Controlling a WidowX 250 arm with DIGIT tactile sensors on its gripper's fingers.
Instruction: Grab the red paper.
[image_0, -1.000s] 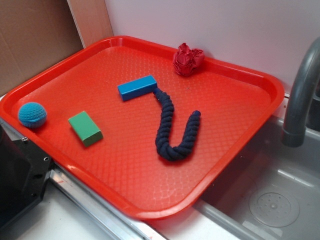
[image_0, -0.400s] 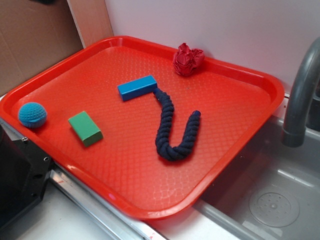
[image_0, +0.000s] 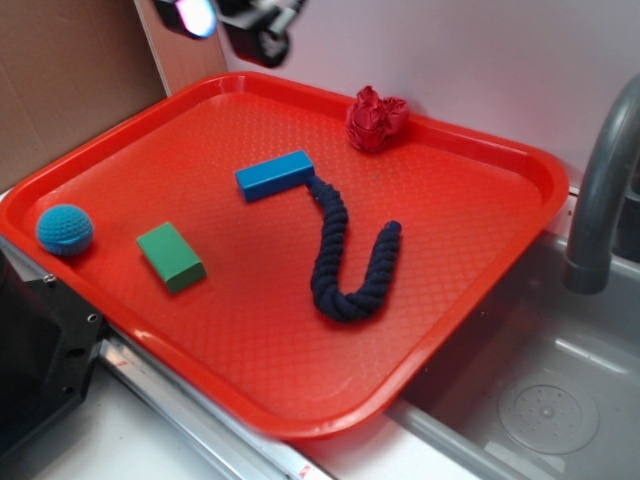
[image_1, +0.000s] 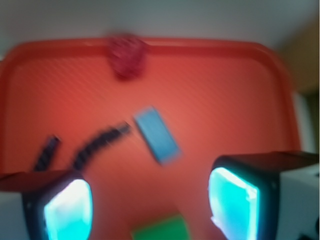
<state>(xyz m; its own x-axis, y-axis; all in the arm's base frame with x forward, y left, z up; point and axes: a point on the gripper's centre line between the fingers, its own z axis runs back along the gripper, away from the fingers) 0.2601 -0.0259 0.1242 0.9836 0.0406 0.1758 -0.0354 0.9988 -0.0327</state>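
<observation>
gripper hovering, jaws wide, empty | tray carrying 1 red paper, 2 blocks, 1 rope, 1 ball

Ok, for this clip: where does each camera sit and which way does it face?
Exterior: off the tray's near corner, looking down across the tray toward the wall; only the gripper shows, top left.
Wrist: on the arm, above the tray's side opposite the wall, blurred, facing the red paper; both fingers frame the bottom, spread apart.
Shared: red paper, blue block, rope, green block.
</observation>
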